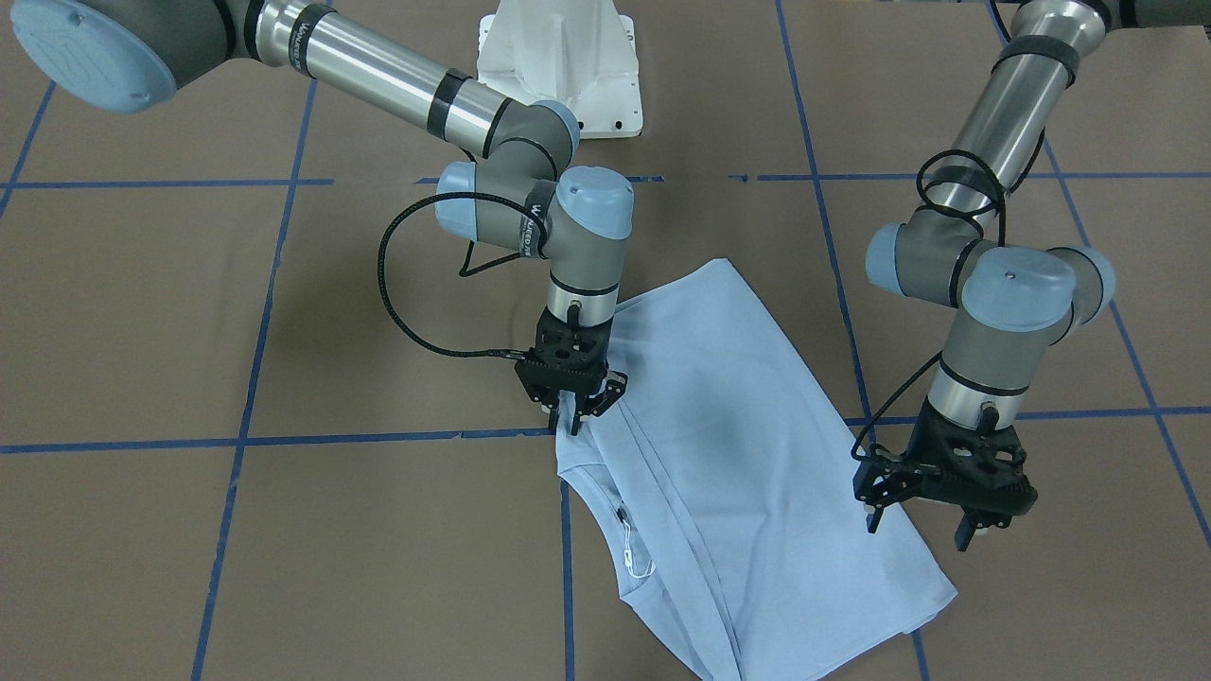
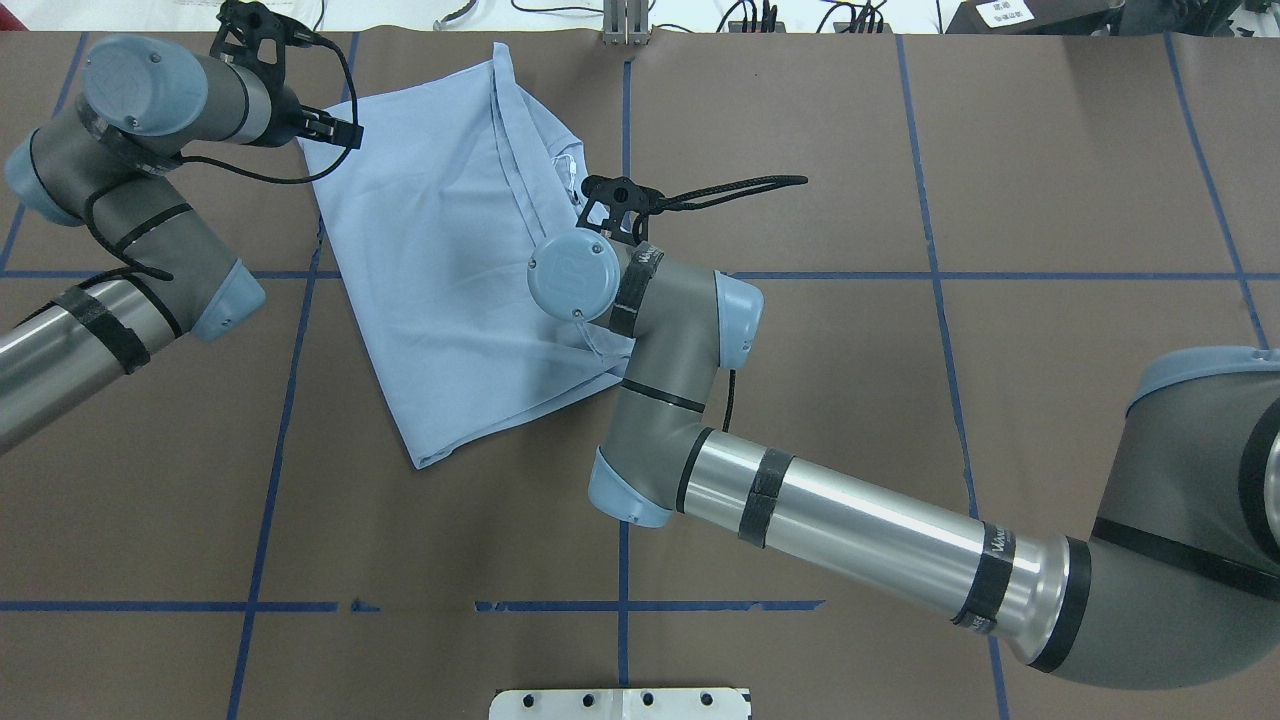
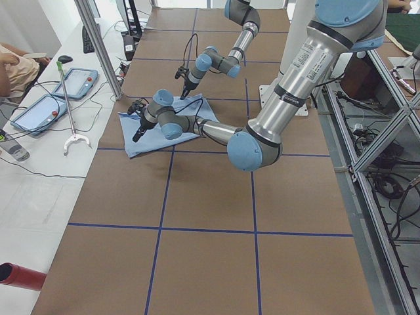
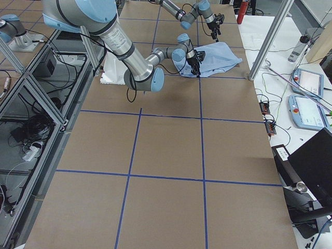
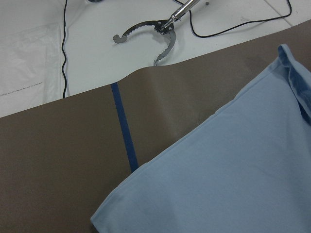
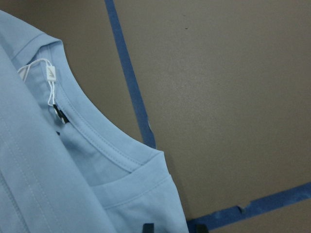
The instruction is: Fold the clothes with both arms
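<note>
**Right jaws closing on the shirt by the collar, left jaws spread over its edge**

From my remote station I logged the light blue T-shirt (image 1: 747, 426) lying on the brown table (image 1: 378, 549), folded lengthwise into a long panel.

The right gripper (image 1: 571, 416) pointed down at a slant. Its jaws were closing on a raised bit of the shirt's shoulder edge, with the cloth between them. Just past those jaws, on the side away from the robot's base, sat the round collar (image 6: 92, 133) with its white tag (image 6: 50, 74) on a string. A blue tape line (image 6: 129, 77) ran right beside the collar.

The left gripper (image 1: 918, 525) hung above the shirt's opposite long edge with its jaws released and spread wide. I saw nothing between them. In the front view that edge passed under the gap, with cloth below one finger and bare table below the other. I could not tell how high the jaws stood over the cloth.

The rest of the shirt lay flat between the two sets of jaws, with a few soft wrinkles.
</note>
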### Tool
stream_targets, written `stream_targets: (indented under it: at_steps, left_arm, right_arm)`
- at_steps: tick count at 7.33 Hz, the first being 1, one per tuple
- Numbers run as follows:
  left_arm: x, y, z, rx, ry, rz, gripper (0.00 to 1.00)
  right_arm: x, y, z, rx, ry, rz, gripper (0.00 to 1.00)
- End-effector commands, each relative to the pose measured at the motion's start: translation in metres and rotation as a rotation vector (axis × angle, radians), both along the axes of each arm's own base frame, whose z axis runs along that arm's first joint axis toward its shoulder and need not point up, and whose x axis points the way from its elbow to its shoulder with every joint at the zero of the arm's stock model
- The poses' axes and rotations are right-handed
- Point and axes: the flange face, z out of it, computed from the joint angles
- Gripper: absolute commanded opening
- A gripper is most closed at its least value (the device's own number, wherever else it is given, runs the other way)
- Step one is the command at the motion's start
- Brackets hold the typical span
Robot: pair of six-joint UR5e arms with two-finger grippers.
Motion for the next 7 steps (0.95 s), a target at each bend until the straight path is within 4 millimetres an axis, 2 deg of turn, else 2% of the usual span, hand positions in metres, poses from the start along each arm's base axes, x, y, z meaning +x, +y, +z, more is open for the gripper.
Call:
stream_targets:
  at_steps: [1, 2, 3, 4, 5, 6, 7]
  left_arm:
    - [0.0, 0.001, 0.001, -0.001, 0.0, 0.001, 1.0]
    - [0.003, 0.002, 0.0, 0.001, 0.001, 0.004, 1.0]
    - [0.003, 0.002, 0.0, 0.001, 0.001, 0.004, 1.0]
    - [0.004, 0.002, -0.001, 0.003, 0.003, 0.005, 1.0]
    - [0.005, 0.003, 0.0, 0.003, 0.003, 0.007, 1.0]
    - [0.009, 0.005, -0.001, 0.001, 0.009, 0.009, 1.0]
    - [0.015, 0.009, -0.005, -0.009, 0.027, 0.005, 1.0]
  right_arm:
    - [0.0, 0.0, -0.001, 0.001, -0.001, 0.0, 0.0]
    - [0.001, 0.0, -0.002, 0.004, -0.001, -0.002, 0.0]
    - [0.006, 0.001, -0.013, 0.013, -0.023, -0.001, 0.0]
    - [0.01, 0.005, -0.011, 0.011, -0.026, -0.005, 0.0]
    - [0.025, 0.013, 0.001, 0.018, -0.039, -0.005, 0.0]
    - [0.054, 0.028, 0.023, 0.021, -0.045, -0.005, 0.0]
    - [0.076, 0.065, 0.032, 0.021, -0.042, -0.032, 0.0]
